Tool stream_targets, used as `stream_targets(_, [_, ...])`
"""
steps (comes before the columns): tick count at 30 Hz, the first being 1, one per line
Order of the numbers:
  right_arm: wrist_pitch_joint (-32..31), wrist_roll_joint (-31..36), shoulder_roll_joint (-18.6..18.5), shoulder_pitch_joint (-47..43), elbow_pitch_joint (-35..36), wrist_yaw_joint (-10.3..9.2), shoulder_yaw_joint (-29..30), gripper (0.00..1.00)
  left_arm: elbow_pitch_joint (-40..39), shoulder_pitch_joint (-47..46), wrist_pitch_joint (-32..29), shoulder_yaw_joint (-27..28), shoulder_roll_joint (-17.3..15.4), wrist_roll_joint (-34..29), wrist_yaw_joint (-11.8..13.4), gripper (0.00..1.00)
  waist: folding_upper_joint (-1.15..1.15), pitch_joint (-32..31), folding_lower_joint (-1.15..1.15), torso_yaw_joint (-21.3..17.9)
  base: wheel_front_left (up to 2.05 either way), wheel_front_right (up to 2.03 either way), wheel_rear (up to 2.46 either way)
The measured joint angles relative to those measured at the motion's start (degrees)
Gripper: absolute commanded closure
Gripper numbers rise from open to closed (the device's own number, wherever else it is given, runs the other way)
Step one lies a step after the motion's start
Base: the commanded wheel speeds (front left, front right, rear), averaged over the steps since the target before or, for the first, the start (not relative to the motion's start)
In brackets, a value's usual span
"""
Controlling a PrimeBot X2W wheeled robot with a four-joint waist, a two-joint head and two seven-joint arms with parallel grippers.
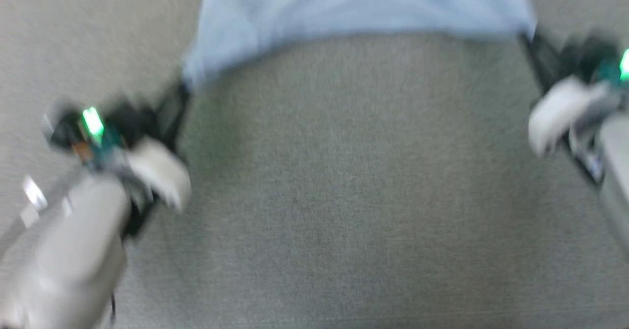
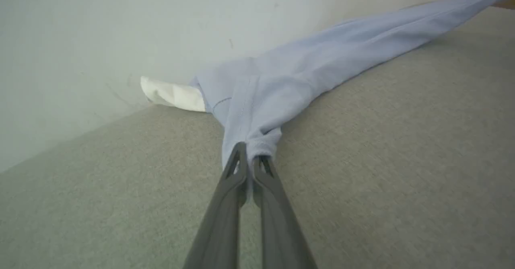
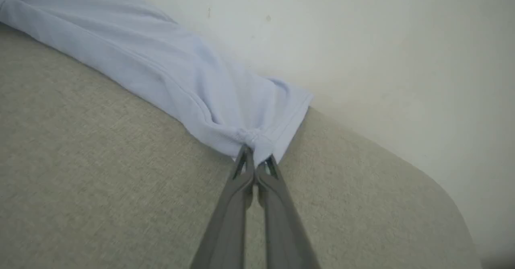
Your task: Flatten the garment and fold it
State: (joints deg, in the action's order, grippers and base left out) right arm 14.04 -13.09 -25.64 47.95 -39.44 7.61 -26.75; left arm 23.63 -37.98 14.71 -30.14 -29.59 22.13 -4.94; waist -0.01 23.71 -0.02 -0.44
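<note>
The left gripper [image 2: 249, 156] had its two dark fingers pressed together on a bunched corner of the garment [image 2: 322, 60]. The right gripper [image 3: 255, 156] pinched another corner the same way. Beneath them spread the grey fabric-covered surface [image 1: 344, 196], set against a pale wall [image 3: 382, 40]. The light blue garment lay stretched between the two grippers along the surface's far edge, by the wall. Its white collar [image 2: 173, 94] stuck out toward the wall, nearer the left gripper.

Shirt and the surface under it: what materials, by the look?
The shirt looks like soft matte knit, maybe cotton: it bunches into fine folds where the left tool pinches it. The surface looks like matte woven cloth: fine grey-beige weave shows.
</note>
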Motion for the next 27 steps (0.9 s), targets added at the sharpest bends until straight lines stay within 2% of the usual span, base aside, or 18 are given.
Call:
stream_targets(6, [-5.4, -4.8, -4.3, -12.2, 5.0, 0.00, -2.2, 1.00, -3.8, 13.2, -2.7, -3.6, -3.2, 0.9, -0.1, 1.00, 0.00, -8.0, -0.01, 0.3, 0.00, 0.00, 0.00])
stream_targets(15, [-16.9, -12.0, -9.6, -28.9, 11.4, 0.00, -1.6, 1.00, -14.9, 29.0, -7.7, -4.8, -6.3, 7.4, 0.5, 1.00, 0.00, -18.7, 0.00, 1.2, 0.00, 0.00, 0.00])
stream_targets(21, [-23.5, -16.4, -12.9, -38.9, 18.2, 0.00, 1.7, 1.00, -22.3, 37.9, -11.3, -7.3, -8.6, 9.6, 1.4, 1.00, 0.00, -24.1, 0.01, 2.1, 0.00, 0.00, 0.00])
stream_targets(27, [-32.5, -19.0, -14.2, -49.1, 23.7, 0.00, 4.3, 1.00, -26.3, 44.5, -12.5, -10.1, -8.1, 12.3, 1.5, 1.00, 0.01, -27.2, 0.01, 2.9, 0.00, 0.00, 0.00])
